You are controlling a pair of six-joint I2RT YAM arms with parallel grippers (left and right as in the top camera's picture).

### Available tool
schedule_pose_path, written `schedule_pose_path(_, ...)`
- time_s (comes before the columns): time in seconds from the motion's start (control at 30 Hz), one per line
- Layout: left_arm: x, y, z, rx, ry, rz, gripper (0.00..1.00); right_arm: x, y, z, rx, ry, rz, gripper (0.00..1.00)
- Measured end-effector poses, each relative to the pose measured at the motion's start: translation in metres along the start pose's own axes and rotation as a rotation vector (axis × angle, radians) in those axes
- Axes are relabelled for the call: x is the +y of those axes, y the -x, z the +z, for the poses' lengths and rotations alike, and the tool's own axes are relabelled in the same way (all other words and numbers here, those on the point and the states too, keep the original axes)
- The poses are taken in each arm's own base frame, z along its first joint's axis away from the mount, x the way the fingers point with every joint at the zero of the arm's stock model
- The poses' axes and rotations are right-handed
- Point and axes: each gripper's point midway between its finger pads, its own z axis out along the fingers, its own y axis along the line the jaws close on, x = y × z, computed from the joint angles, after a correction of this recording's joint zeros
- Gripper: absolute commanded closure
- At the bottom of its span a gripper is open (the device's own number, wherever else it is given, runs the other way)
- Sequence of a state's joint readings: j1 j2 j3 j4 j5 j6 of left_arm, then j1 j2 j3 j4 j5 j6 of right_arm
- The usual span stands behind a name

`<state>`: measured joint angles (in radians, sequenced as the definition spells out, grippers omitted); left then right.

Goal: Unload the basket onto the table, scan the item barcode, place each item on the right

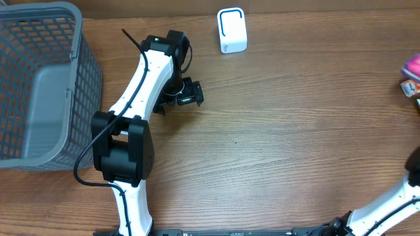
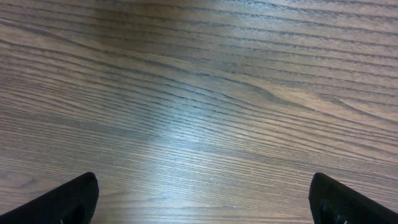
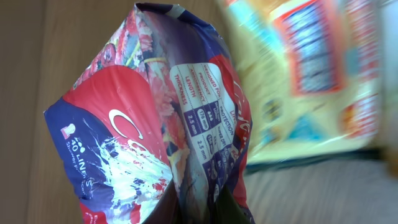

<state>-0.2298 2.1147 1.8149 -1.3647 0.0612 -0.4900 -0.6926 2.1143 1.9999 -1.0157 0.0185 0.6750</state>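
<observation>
- Red, blue and purple, a glossy crinkled plastic packet (image 3: 155,143) fills the middle of the right wrist view; this is the item we have to scan.
- The right gripper (image 3: 198,210) is closed on the packet's lower edge, its dark fingers just showing at the bottom of the frame.
- Behind the packet, in the upper right, we see a blurred yellow pack (image 3: 311,81) with an orange panel; its print is too soft to read.
- On the packet we can read large white letters "Ca", small print that looks like "40 LINERS", and a white chart with "THICKNESS", "LENGTH" and "2.5 mm".
- We see no barcode on the side that faces us.
- From overhead, a small white rounded scanner with a blue outline (image 1: 231,31) stands at the top centre of the brown wooden table (image 1: 295,144), well apart from the right edge where the right arm enters.
- A grey plastic mesh basket (image 1: 85,78) sits in the upper left.
- The left gripper (image 2: 205,202) is spread wide and holds nothing, over bare wood.
- To do this step well, we judge the packet should be let go off to the right, away from the scanner.
</observation>
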Motion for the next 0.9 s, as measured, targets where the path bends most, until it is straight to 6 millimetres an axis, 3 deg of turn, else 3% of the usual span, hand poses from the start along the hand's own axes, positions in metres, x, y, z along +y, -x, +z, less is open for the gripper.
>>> schedule_pose_path(0.07, 0.0, 0.0, 0.0, 0.0, 0.0, 0.0, 0.0, -0.019, 0.015, 0.001, -0.018, -0.023, 0.031, 0.93)
schedule_pose_path(0.13, 0.0, 0.0, 0.0, 0.0, 0.0, 0.0, 0.0, -0.038, 0.027, 0.002, -0.028, -0.047, 0.055, 0.79)
schedule_pose_path(0.23, 0.0, 0.0, 0.0, 0.0, 0.0, 0.0, 0.0, -0.056, 0.037, 0.003, -0.035, -0.07, 0.07, 0.48)
schedule_pose_path(0.3, 0.0, 0.0, 0.0, 0.001, 0.0, 0.0, 0.0, -0.061, 0.04, 0.003, -0.036, -0.078, 0.056, 0.37)
schedule_pose_path(0.37, 0.0, 0.0, 0.0, 0.0, 0.0, -0.001, 0.0, -0.061, 0.038, 0.003, -0.03, -0.081, 0.041, 0.06)
schedule_pose_path(0.4, 0.0, 0.0, 0.0, 0.001, 0.0, 0.0, 0.0, -0.062, 0.035, 0.003, -0.021, -0.085, 0.032, 0.0)
schedule_pose_path(0.63, 0.002, -0.003, 0.0, 0.013, 0.007, -0.001, 0.0, -0.061, 0.008, 0.002, 0.103, -0.068, -0.014, 0.0)
schedule_pose_path(0.73, 0.002, -0.004, 0.0, 0.014, 0.008, -0.001, 0.0, -0.061, -0.002, -0.01, 0.143, -0.06, -0.025, 0.0)
schedule_pose_path(0.83, 0.002, -0.003, 0.0, 0.013, 0.007, -0.001, 0.0, -0.055, -0.01, -0.052, 0.154, -0.015, -0.038, 0.0)
schedule_pose_path(0.9, 0.001, -0.003, 0.0, 0.011, 0.006, -0.001, 0.0, -0.053, -0.021, -0.098, 0.161, 0.022, -0.057, 0.0)
